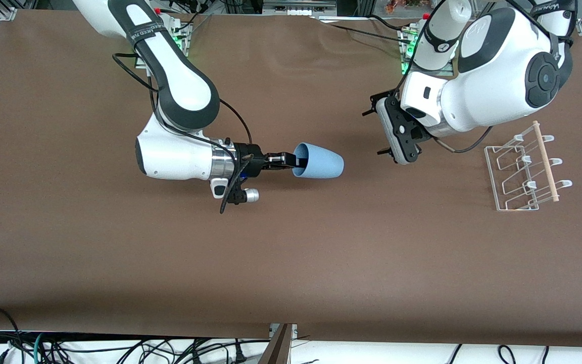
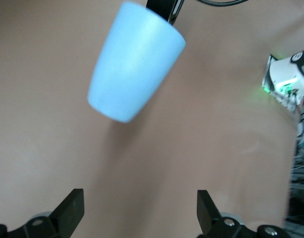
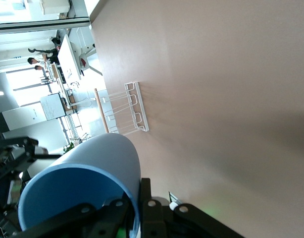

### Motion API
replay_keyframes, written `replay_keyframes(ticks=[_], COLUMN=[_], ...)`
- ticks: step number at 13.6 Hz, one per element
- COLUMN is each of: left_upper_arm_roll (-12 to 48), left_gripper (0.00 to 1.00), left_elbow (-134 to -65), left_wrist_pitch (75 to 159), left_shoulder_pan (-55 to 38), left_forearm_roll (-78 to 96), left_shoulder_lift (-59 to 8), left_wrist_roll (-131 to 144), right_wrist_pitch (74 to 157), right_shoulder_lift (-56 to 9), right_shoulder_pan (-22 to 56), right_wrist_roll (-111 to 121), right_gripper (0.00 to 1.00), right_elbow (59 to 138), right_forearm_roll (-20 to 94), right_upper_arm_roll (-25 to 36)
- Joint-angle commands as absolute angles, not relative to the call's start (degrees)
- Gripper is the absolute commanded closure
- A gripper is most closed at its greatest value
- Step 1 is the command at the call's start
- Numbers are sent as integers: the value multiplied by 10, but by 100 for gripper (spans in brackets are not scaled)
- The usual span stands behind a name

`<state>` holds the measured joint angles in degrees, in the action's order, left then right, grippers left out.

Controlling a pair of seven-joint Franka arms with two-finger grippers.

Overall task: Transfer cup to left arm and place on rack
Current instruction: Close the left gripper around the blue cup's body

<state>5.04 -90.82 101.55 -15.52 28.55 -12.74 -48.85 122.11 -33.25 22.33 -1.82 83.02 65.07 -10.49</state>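
Note:
My right gripper (image 1: 296, 161) is shut on the rim of the light-blue cup (image 1: 319, 161), one finger inside and one outside. It holds the cup on its side over the middle of the table, base toward the left arm. The cup also shows in the right wrist view (image 3: 92, 178), where the right gripper (image 3: 139, 208) pinches its wall. My left gripper (image 1: 377, 130) is open and empty, a short gap from the cup's base. In the left wrist view its fingers (image 2: 73, 210) stand wide apart, with the cup (image 2: 134, 64) ahead of the left gripper (image 2: 140, 206). The white wire rack (image 1: 545, 162) stands at the left arm's end of the table.
The rack (image 3: 125, 109) also shows in the right wrist view. The brown table (image 1: 291, 263) spreads around both arms. Cables lie under the table's near edge (image 1: 119, 349).

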Motion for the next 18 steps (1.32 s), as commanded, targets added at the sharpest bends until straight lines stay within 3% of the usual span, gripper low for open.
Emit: replay_keyframes(ticks=[1,6,11,12,13,14,16,18], left_upper_arm_roll=[55,57,65,76,76,76,76,76], left_gripper=[0,0,1,14,38,69,82,87], left_elbow=[-893,-897,-898,-900,-901,-903,-903,-903], left_wrist_pitch=[1074,1178,1185,1183,1180,1178,1178,1177], left_shoulder_pan=[-171,-210,-218,-216,-216,-216,-215,-213], left_forearm_roll=[282,287,294,293,293,293,293,293], left_shoulder_lift=[-150,-178,-185,-183,-182,-179,-179,-179], left_wrist_roll=[-553,-557,-562,-564,-565,-564,-564,-564], right_wrist_pitch=[1215,1215,1215,1215,1215,1215,1215,1215], right_shoulder_lift=[-338,-338,-338,-338,-338,-338,-338,-338], right_shoulder_pan=[224,224,224,224,224,224,224,224], right_wrist_roll=[-22,-21,-21,-21,-21,-21,-21,-20], right_gripper=[100,100,100,100,100,100,100,100], right_elbow=[817,808,805,805,805,805,805,805], right_forearm_roll=[669,702,704,704,704,704,704,705], right_upper_arm_roll=[-114,-118,-118,-118,-119,-118,-119,-119])
